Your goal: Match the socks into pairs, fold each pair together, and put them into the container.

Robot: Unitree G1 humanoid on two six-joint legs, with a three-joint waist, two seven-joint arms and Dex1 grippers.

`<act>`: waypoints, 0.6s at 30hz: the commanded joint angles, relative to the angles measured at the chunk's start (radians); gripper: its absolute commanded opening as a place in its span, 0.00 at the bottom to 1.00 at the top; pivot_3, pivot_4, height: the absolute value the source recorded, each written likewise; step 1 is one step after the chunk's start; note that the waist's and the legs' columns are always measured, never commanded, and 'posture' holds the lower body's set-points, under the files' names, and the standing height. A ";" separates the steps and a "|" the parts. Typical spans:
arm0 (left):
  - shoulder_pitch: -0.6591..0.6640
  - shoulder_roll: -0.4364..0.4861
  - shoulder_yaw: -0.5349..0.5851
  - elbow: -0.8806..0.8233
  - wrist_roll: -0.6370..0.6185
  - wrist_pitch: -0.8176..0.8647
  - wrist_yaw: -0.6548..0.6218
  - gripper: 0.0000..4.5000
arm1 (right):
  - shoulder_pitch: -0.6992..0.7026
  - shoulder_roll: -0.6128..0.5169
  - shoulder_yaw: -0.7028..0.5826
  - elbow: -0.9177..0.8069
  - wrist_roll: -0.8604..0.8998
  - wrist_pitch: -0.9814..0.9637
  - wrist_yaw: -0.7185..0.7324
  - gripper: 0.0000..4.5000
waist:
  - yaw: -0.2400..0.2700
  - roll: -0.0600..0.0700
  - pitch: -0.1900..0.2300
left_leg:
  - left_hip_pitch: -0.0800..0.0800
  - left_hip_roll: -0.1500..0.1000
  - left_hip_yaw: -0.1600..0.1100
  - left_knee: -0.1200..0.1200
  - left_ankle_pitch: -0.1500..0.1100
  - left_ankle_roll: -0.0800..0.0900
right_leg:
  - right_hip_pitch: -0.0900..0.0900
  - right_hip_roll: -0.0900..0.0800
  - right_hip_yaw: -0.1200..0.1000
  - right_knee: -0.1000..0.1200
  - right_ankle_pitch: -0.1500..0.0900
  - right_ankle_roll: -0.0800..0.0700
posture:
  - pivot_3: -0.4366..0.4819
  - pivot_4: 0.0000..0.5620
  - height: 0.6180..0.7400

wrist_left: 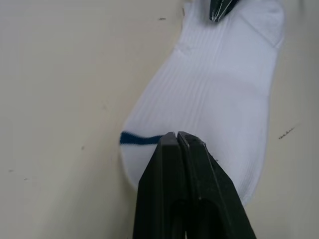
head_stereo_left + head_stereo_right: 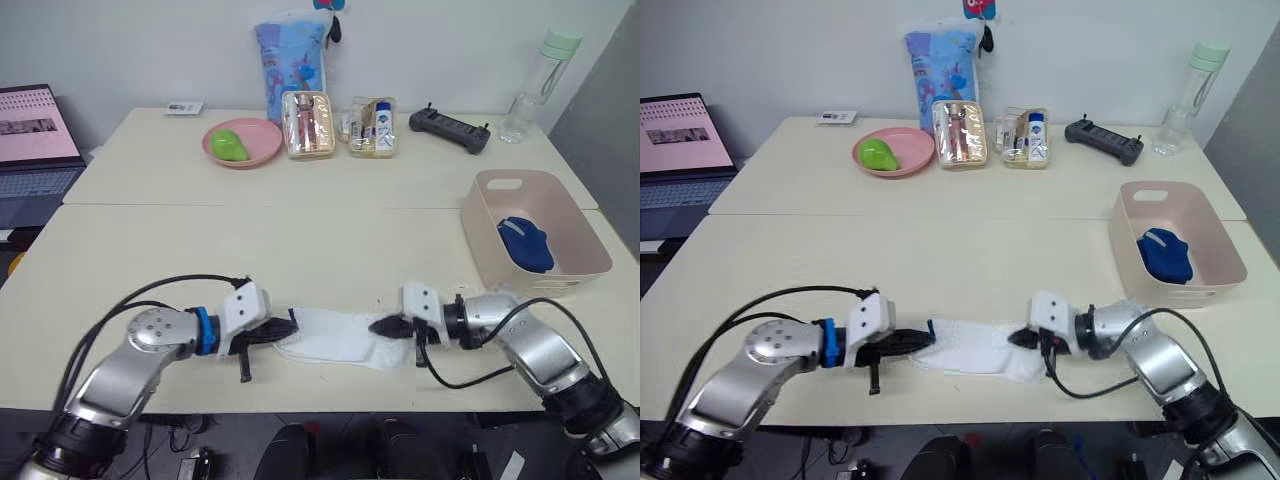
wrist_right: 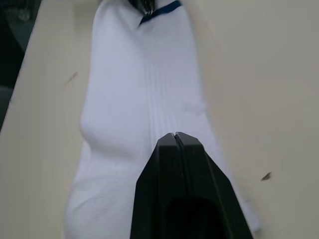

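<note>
I see the pale bench (image 2: 330, 235) reaching from the near edge to the far wall, a seam crossing its middle. At its right side sits the pink container (image 2: 536, 232), handle slot in its far wall, a bundle of dark blue socks (image 2: 527, 244) lying inside. A laptop (image 2: 32, 150) stands off the far left corner; I cannot read its screen. On the far half I count a patterned blue bag (image 2: 291, 55), a round pink plate (image 2: 243, 142) carrying something green, two clear pouches (image 2: 335, 125) whose labels I cannot read, a black controller (image 2: 450, 129) and a clear bottle (image 2: 540, 85). The white socks (image 2: 335, 337) lie flat at the near edge. My left pincer (image 1: 177, 135) is closed at their blue-marked cuff end, my right pincer (image 3: 175, 135) closed on their other end.
</note>
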 commanded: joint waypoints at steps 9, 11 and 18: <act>0.043 0.019 0.039 0.012 0.012 -0.018 -0.015 0.00 | 0.096 -0.126 -0.142 -0.017 0.034 -0.034 0.059 0.00 | 0.001 0.000 -0.002 | 0.005 0.000 0.001 0.000 0.000 0.000 | 0.004 0.000 0.001 0.001 0.000 0.000 | 0.48 0.27 1.00; 0.048 0.010 0.059 -0.018 -0.012 -0.010 -0.011 0.00 | 0.098 -0.107 -0.193 -0.058 0.110 0.050 0.048 0.00 | 0.001 0.000 -0.001 | 0.005 0.001 0.001 0.000 0.000 0.000 | 0.004 0.000 0.001 0.001 0.000 0.000 | 0.48 0.27 1.00; 0.117 0.024 0.177 -0.209 -0.152 0.104 0.001 0.00 | 0.123 -0.051 -0.310 -0.162 0.258 0.345 -0.120 0.37 | 0.000 -0.001 -0.001 | 0.004 0.002 0.000 -0.001 0.000 0.000 | 0.003 0.000 0.000 0.001 0.000 0.000 | 0.48 0.27 1.00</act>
